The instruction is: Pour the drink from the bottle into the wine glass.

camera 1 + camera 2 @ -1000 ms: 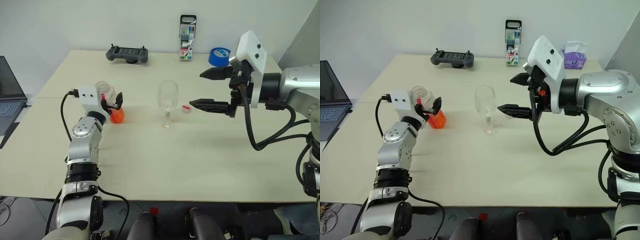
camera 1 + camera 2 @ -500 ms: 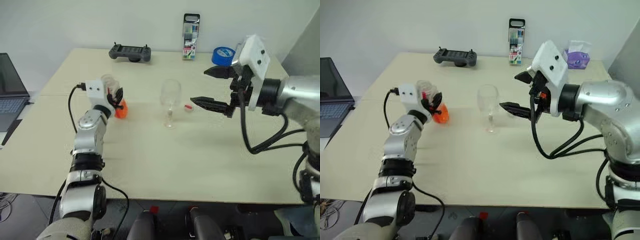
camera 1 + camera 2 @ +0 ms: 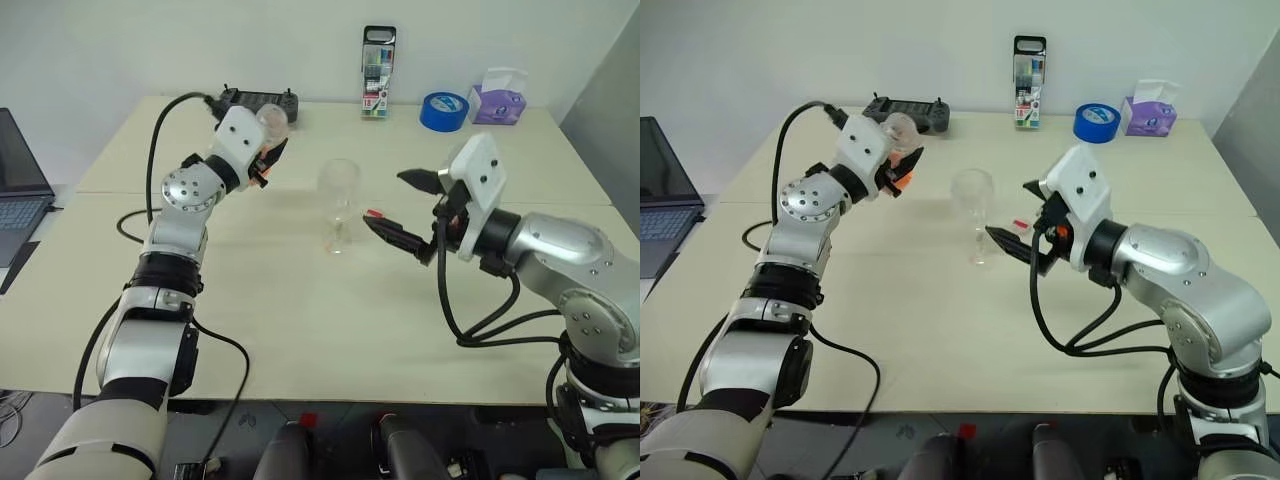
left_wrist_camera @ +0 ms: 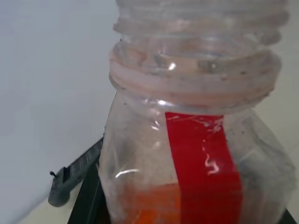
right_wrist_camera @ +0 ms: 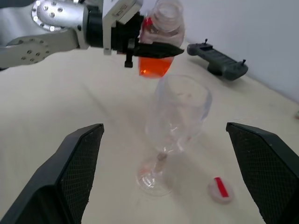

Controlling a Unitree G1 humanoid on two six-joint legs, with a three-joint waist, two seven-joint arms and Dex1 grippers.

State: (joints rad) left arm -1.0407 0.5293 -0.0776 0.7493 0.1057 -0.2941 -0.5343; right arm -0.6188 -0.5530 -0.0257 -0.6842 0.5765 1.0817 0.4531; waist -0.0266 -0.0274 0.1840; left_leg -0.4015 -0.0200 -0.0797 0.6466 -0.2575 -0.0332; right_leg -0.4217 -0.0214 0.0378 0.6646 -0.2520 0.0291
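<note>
My left gripper (image 3: 268, 160) is shut on the bottle (image 3: 270, 125) and holds it in the air, left of the wine glass (image 3: 338, 205) and about level with its rim. The bottle (image 4: 187, 154) is clear with a red label strip, and its threaded neck is uncapped. The orange drink (image 5: 154, 65) sits in its lower part. The wine glass stands upright mid-table. My right gripper (image 3: 395, 208) hangs open just right of the glass, with nothing between its fingers. A small red cap (image 3: 374, 213) lies on the table beside the glass.
Along the far edge of the table (image 3: 300, 330) lie a grey game controller (image 3: 255, 100), an upright marker pack (image 3: 377, 75), a blue tape roll (image 3: 443, 110) and a tissue pack (image 3: 497, 97). A laptop (image 3: 15, 190) sits at the left edge.
My left gripper has lifted the bottle off the table and carried it up and right toward the glass. My right gripper has sunk lower and stayed open.
</note>
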